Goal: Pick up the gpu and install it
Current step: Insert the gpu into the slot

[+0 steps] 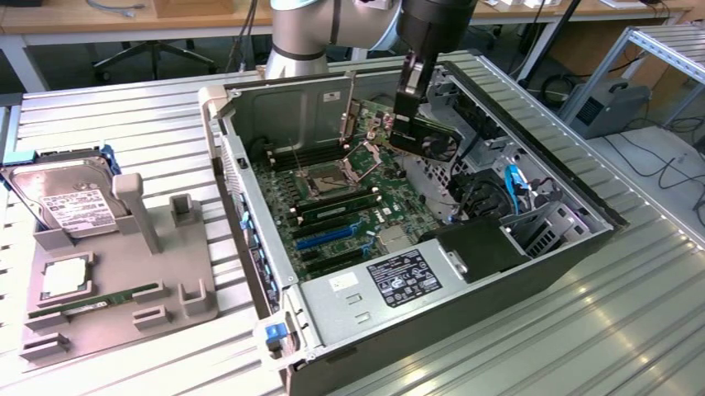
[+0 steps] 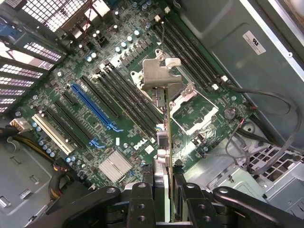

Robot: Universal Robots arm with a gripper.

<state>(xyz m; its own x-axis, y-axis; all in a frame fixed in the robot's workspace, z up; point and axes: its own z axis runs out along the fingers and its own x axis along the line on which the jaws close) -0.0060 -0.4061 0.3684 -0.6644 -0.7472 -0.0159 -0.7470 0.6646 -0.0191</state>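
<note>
Claw (image 2: 164,192) grips the gpu (image 2: 162,78) by its edge; we see it hanging above the green motherboard (image 2: 102,78) inside the open computer case (image 1: 441,338).

The gpu (image 1: 428,142) hangs in the air over the open case (image 1: 330,305), toward its far end and a little to the exterior view's right of the motherboard (image 1: 342,206). It is a flat rectangular card held on edge and tilted. Its black cooler, with a round fan, faces the near right. The gripper (image 1: 409,114) pinches its upper edge from both sides. Looking down along it from the wrist view, the gpu (image 2: 164,137) is a thin sliver, edge-on, with its silver metal end bracket upright at the end away from the fingers. It is clear of the board and slots beneath.
</note>
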